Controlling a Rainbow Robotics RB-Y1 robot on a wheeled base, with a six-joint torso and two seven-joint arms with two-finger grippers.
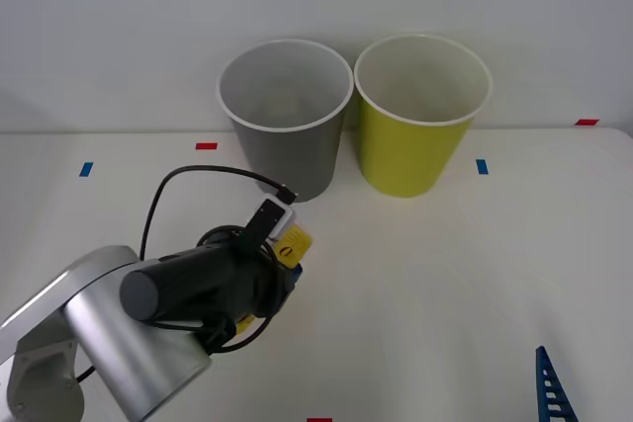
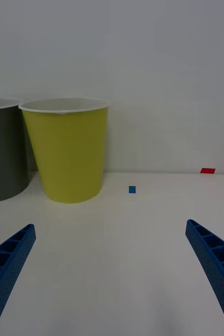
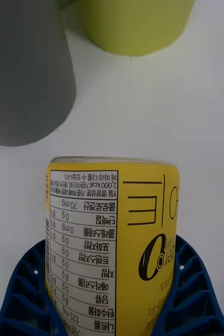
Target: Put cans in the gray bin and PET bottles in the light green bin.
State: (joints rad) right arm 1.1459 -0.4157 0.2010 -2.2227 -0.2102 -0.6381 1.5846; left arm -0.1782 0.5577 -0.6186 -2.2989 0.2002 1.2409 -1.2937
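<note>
The PET bottle is pinched between the blue fingers of the left gripper, low over the white table, near the gray bin. Beside that bin, the light green bin is seen. The right gripper is held spread, parked well apart.

Glossy printed bottle label, ribbed blue plastic fingers, matt plastic gray bin
</note>
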